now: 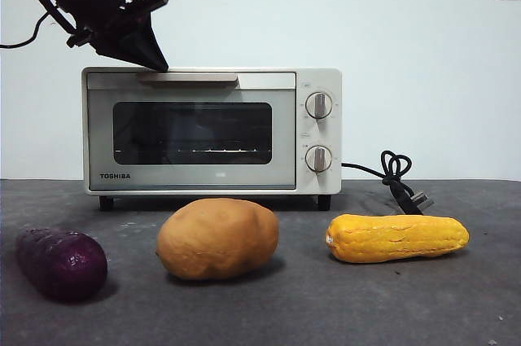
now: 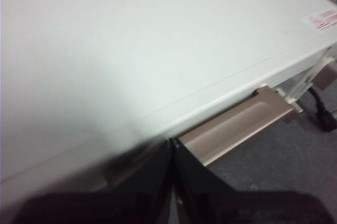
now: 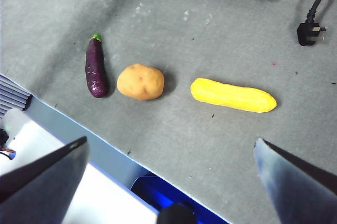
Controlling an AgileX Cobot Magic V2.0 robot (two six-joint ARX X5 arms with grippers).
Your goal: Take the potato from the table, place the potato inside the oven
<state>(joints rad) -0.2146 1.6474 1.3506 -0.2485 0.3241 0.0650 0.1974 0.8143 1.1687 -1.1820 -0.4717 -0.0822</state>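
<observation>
The tan-orange potato (image 1: 217, 238) (image 3: 140, 81) lies on the dark grey table (image 1: 269, 305) in front of the cream Toshiba oven (image 1: 212, 130), whose glass door is closed. My left gripper (image 1: 159, 63) (image 2: 172, 142) is shut, its tips at the top front edge of the oven just above the bar handle (image 1: 187, 78) (image 2: 234, 125), holding nothing. My right gripper (image 3: 168, 150) hangs open high over the table's near edge, well away from the potato.
A dark purple vegetable (image 1: 61, 262) (image 3: 96, 67) lies left of the potato and a long yellow bumpy one (image 1: 396, 238) (image 3: 233, 95) to its right. The oven's black cord and plug (image 1: 399, 179) (image 3: 308, 31) trail at the right.
</observation>
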